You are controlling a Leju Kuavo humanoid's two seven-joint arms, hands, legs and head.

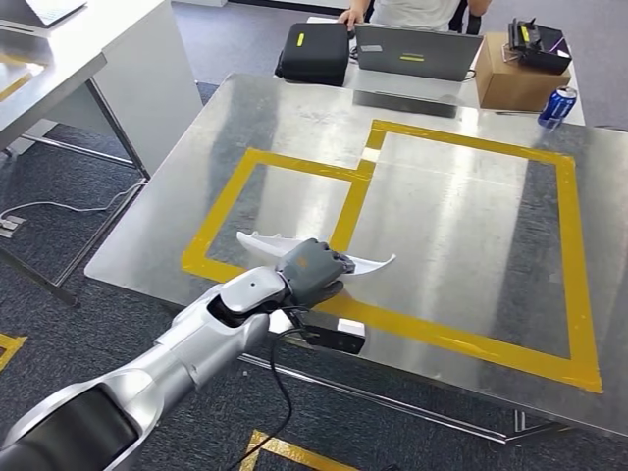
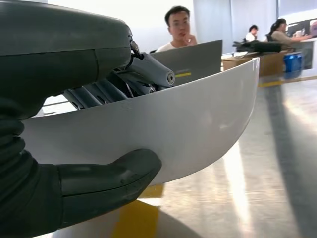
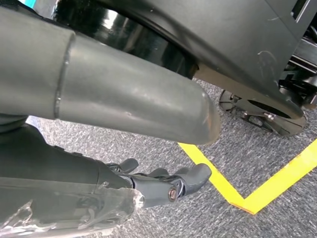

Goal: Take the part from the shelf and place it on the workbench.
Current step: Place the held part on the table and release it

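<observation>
White plastic, long and curved, the part (image 1: 259, 243) sits in the grip of the left robot hand (image 1: 311, 272) at the near edge of the steel worktop (image 1: 459, 235), over the yellow tape outline (image 1: 474, 341) marked on the surface. In the head view the hand covers the middle of the part, leaving its two tapered ends jutting out either side; whether the part touches the worktop or hangs just above it cannot be told. The left wrist view shows the grasp closely: the thick thumb (image 2: 108, 181) presses one face of the part (image 2: 186, 129) while the lighter fingers (image 2: 149, 72) curl over its upper edge.

The right robot hand (image 3: 160, 186) hangs low over grey carpet (image 3: 239, 163) crossed by a yellow floor line (image 3: 261, 196); its fingers are loosely curled with nothing between them, and clear wrap blurs its base.

At the far side of the worktop stand a closed black case (image 1: 315, 51), a grey laptop (image 1: 418, 51), a cardboard box (image 1: 518, 83) with a black device (image 1: 539, 44) on top, and a blue can (image 1: 556, 106). What the case and box hold is hidden. A person (image 1: 415, 12) seated behind the laptop is cut off by the frame's top edge in the head view. Other people in the background of the left wrist view are too small to make out.
</observation>
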